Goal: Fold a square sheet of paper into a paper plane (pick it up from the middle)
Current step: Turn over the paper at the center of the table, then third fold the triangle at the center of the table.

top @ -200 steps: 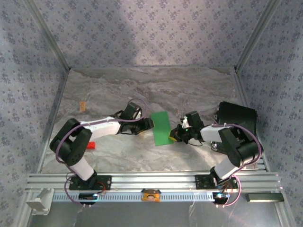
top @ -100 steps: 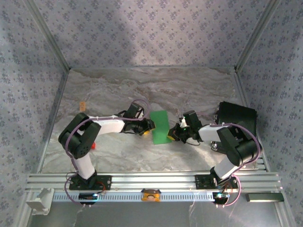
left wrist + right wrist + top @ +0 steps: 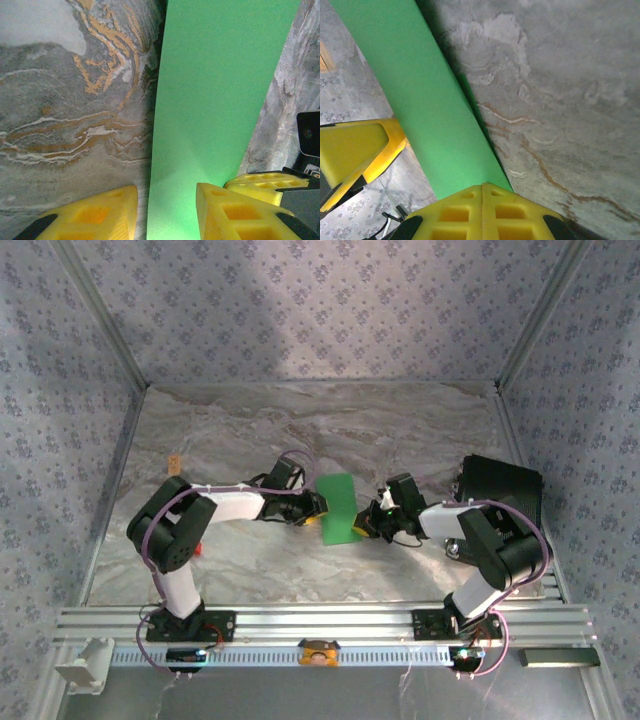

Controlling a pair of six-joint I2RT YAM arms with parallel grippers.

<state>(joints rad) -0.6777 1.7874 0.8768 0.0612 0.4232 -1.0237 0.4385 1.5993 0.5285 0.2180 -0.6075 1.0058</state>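
Note:
The square sheet of paper [image 3: 338,508], bright green, looks like a tall narrow strip in the middle of the table. In the right wrist view the paper [image 3: 420,95] has a second green layer peeking out along its right side. My right gripper [image 3: 366,525] is shut on its lower right edge; the paper comes out from between the closed tips of the right gripper [image 3: 482,192]. My left gripper [image 3: 314,508] is at the paper's left edge. In the left wrist view the left gripper [image 3: 166,207] is open, one finger over the table and the other over the paper [image 3: 220,100].
A black box [image 3: 500,490] stands at the right, close behind the right arm. A small red block [image 3: 197,548] lies by the left arm's elbow and a small tan piece [image 3: 175,462] near the left wall. Patterned walls enclose the marble table [image 3: 300,430].
My left gripper has slid right up to the paper's left edge and its jaws have narrowed. The paper looks slightly narrower. The right gripper has kept its grip.

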